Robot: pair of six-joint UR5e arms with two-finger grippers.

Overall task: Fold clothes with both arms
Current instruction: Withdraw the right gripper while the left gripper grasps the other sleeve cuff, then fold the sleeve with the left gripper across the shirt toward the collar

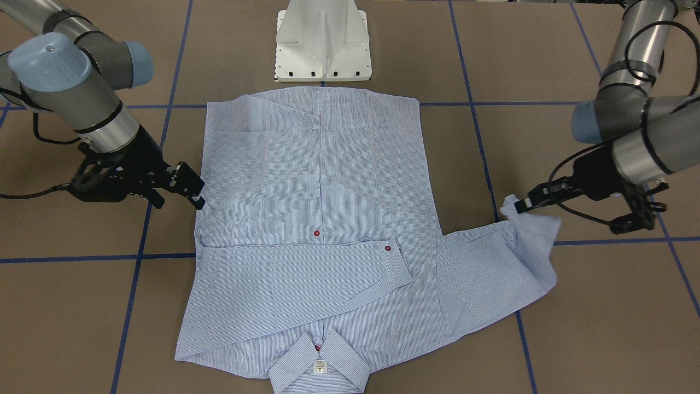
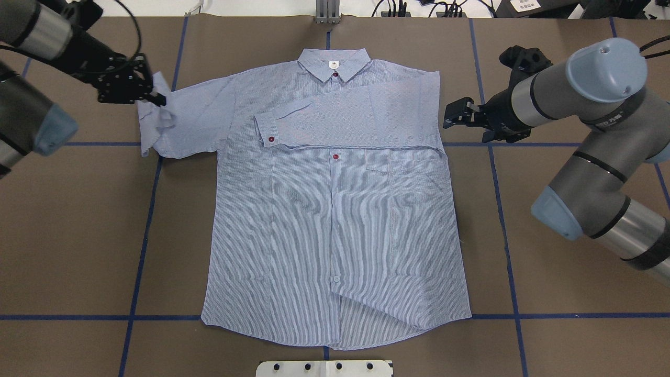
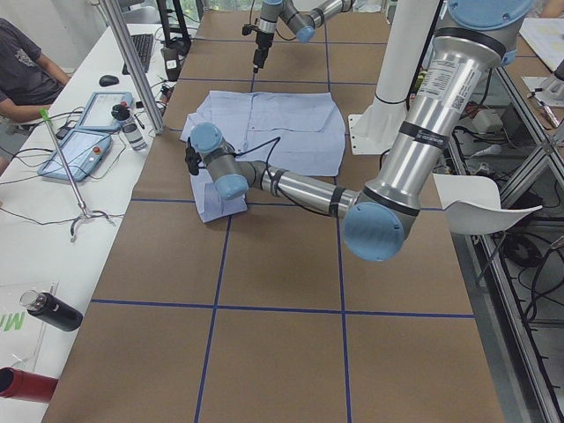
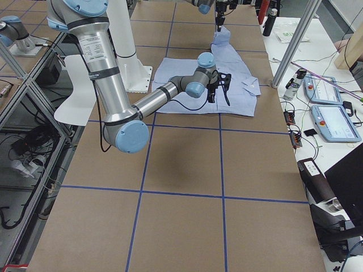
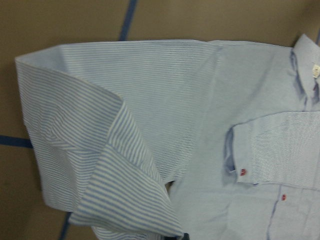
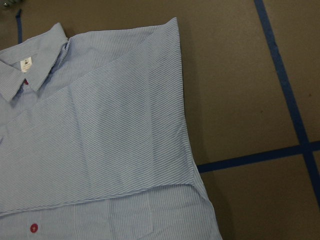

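One shirt (image 2: 335,220) on show, face up and spread flat. Two arms work it: the left arm (image 2: 26,31) off the shirt's outstretched sleeve (image 2: 183,123), the right arm (image 2: 586,104) off its opposite shoulder. Count the buttons: three red ones (image 2: 335,156), at the collar, on the placket and on the cuff (image 2: 264,131), plus one pale button (image 2: 336,279) lower down. One chest pocket (image 2: 405,175), one white neck label (image 2: 333,65). The folded sleeve (image 2: 345,123) lies across the chest, just under the collar.

The left gripper (image 2: 156,98) has its jaws pinched on the end of the outstretched sleeve, lifting it off the top. The right gripper (image 2: 449,115) hangs just beside the shirt's folded shoulder edge, jaws apart, nothing in them.

Underneath the shirt is a brown table (image 2: 78,220) gridded with blue tape lines (image 2: 141,251). A white pedestal (image 1: 322,44) stands just beyond the shirt's hem. Past the collar end runs a white bench (image 3: 35,229) with two screened handsets (image 3: 84,145).

The left fingertips are buried in sleeve cloth. The label's print is too small to read. A seated person (image 3: 22,66) beyond the bench is cut off by the edge.
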